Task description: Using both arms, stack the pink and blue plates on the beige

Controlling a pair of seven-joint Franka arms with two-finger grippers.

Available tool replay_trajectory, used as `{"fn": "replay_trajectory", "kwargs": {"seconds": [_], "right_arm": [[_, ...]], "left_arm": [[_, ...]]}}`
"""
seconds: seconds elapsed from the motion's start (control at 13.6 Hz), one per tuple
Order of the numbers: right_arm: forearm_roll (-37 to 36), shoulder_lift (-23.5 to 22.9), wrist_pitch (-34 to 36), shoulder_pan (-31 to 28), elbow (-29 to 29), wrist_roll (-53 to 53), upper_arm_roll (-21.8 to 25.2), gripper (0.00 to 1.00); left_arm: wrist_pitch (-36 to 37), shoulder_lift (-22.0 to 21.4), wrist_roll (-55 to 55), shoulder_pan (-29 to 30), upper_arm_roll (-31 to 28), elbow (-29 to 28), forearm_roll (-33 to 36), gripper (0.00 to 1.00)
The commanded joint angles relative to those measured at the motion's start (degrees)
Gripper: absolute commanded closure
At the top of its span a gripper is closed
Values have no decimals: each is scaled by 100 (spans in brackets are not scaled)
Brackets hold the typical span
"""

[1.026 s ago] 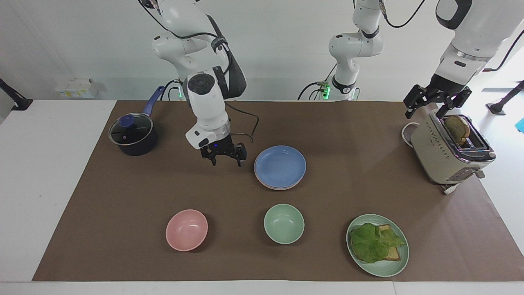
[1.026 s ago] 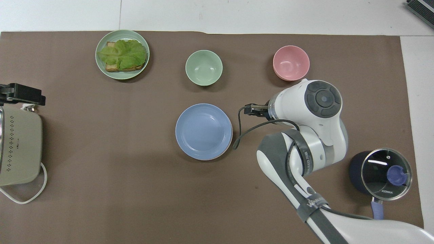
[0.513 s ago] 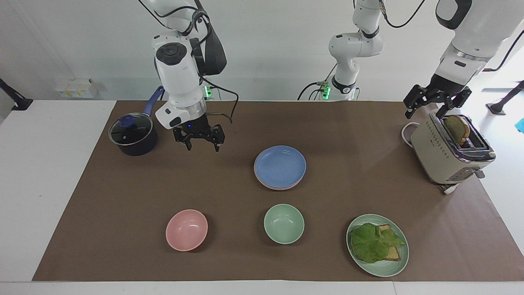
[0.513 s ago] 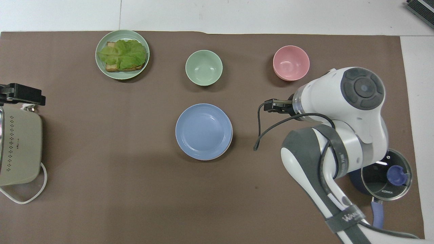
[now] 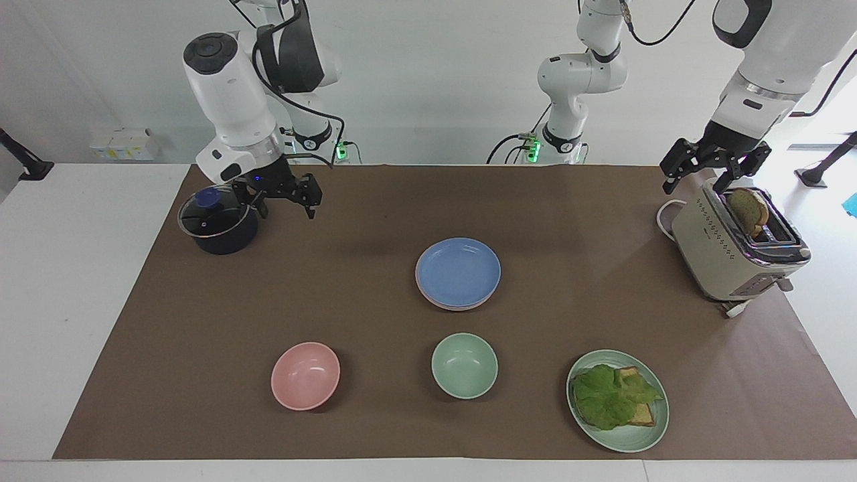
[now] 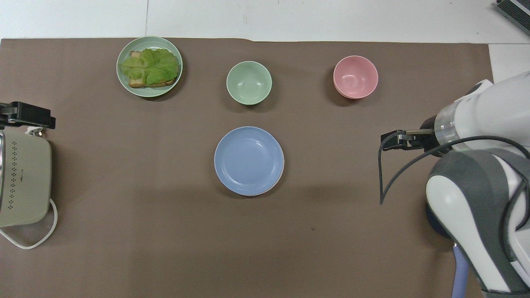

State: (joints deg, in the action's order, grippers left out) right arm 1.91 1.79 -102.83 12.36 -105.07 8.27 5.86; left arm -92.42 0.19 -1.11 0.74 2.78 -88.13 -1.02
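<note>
The blue plate (image 5: 458,270) (image 6: 249,160) lies on top of a stack at the middle of the brown mat. A thin rim of the pink plate (image 5: 438,302) shows just under it. The beige plate is hidden under those two. My right gripper (image 5: 284,211) (image 6: 393,141) hangs open and empty over the mat beside the dark pot, well away from the stack toward the right arm's end. My left gripper (image 5: 696,187) (image 6: 25,115) waits open and empty above the toaster at the left arm's end.
A dark pot with a glass lid (image 5: 217,221) stands under the right arm. The toaster (image 5: 733,251) holds a slice of bread. Farther from the robots than the stack are a pink bowl (image 5: 305,375), a green bowl (image 5: 464,365) and a green plate with lettuce and toast (image 5: 617,400).
My right arm has risen and drawn back from beside the plate stack toward the pot, its gripper still open. The left arm and the plates have not moved.
</note>
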Motion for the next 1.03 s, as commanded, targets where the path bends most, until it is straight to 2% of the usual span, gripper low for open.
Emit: {"fn": "replay_trajectory", "kwargs": {"seconds": [0.0,0.44,0.73,0.95], "right_arm": [[-24,155,332,-348,-57,-466,-41,0],[-33,208,510,-815,-31,-819,-41,0],[-120,208,553,-753,407,-801,-76,0],[-129,173,860,-735,847,-783,-111,0]], "left_arm": [[58,-37,-21,23,12,-28,67,0],[58,-28,-21,23,12,-28,67,0],[58,-36,-29,23,12,-28,67,0],[58,-37,-29,23,12,-28,67,0]]}}
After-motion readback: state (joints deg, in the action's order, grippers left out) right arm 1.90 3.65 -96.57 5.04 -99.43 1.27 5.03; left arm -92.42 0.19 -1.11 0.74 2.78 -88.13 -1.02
